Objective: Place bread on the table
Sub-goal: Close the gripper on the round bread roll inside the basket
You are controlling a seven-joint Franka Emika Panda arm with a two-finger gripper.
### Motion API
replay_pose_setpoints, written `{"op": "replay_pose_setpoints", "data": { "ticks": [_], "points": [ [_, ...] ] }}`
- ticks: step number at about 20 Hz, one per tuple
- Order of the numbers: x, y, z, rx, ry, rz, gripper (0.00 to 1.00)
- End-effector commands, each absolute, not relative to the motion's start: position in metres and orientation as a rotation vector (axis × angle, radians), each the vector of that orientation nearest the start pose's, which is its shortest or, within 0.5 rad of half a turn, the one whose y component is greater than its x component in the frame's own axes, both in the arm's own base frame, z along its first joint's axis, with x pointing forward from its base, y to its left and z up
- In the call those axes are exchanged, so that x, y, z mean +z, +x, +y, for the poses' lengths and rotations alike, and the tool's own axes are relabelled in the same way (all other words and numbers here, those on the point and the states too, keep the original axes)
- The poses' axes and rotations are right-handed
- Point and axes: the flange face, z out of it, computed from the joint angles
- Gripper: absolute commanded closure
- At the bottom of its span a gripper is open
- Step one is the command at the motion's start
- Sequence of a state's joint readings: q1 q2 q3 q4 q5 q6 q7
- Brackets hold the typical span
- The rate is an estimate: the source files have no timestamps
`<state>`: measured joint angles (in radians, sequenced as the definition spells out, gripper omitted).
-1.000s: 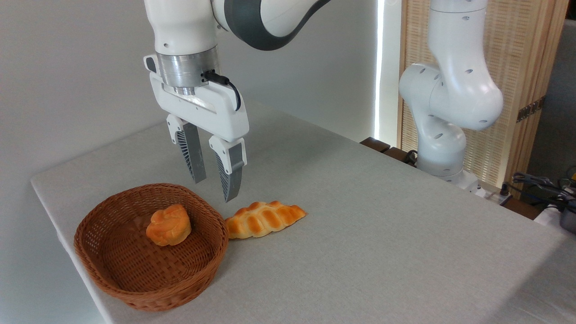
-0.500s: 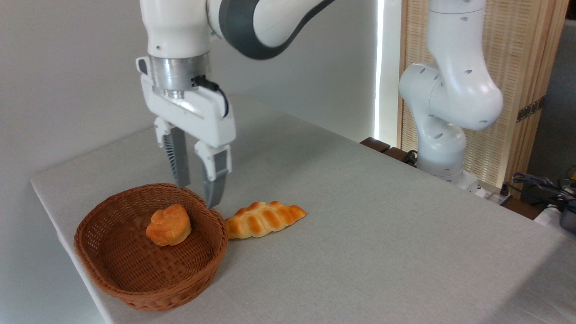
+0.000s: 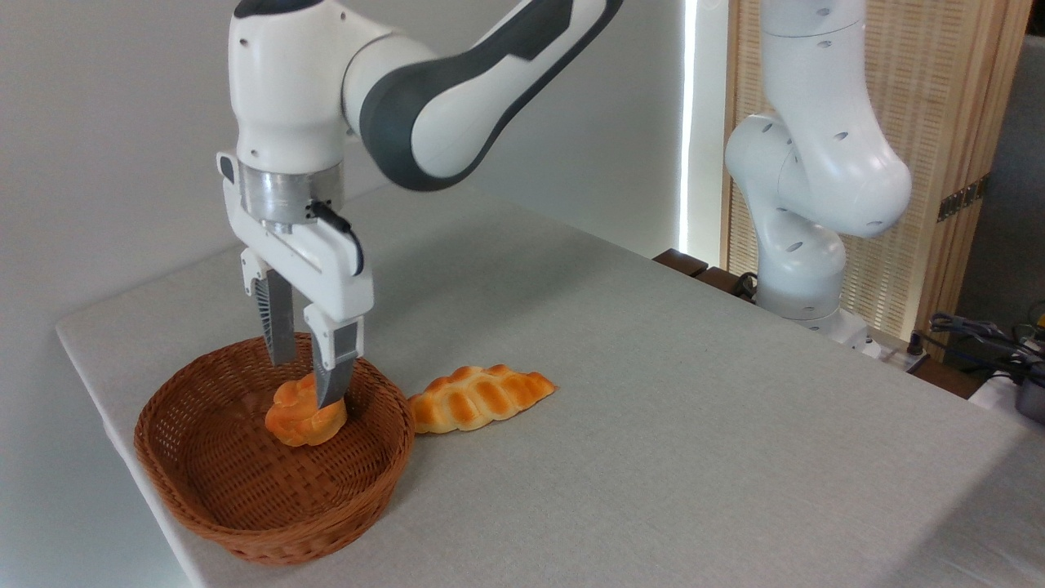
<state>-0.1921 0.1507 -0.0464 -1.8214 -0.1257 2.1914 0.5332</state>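
Note:
The bread (image 3: 295,420), a small knobbly orange-golden bun, lies inside the round brown wicker basket (image 3: 245,531) at the left end of the table (image 3: 669,425). My gripper (image 3: 304,384) is lowered into the basket and stands open over the bun. Its near finger (image 3: 333,371) overlaps the bun's right side, and its far finger (image 3: 278,327) sits just behind the bun's top. Whether the fingers touch the bun cannot be told. The bun still rests on the basket floor.
A longer flat braided golden loaf (image 3: 478,397) lies on the cloth just right of the basket. The arm's white base (image 3: 804,261) stands at the table's far right edge, with cables (image 3: 980,335) beyond it. A wooden slatted screen is behind.
The gripper has moved left and down, from above the basket's right rim into the basket around the bun. Bun, loaf and basket have not moved.

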Motion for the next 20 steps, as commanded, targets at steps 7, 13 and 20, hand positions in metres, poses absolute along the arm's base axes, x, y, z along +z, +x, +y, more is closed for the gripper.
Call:
{"op": "replay_pose_setpoints", "data": {
  "ticks": [7, 13, 20],
  "points": [
    [0.427, 0.618, -0.173, -0.351, -3.007, 1.149, 0.00],
    [0.415, 0.616, -0.186, -0.324, -2.998, 1.182, 0.12],
    [0.422, 0.618, -0.181, -0.352, -2.998, 1.169, 0.50]
  ]
}}
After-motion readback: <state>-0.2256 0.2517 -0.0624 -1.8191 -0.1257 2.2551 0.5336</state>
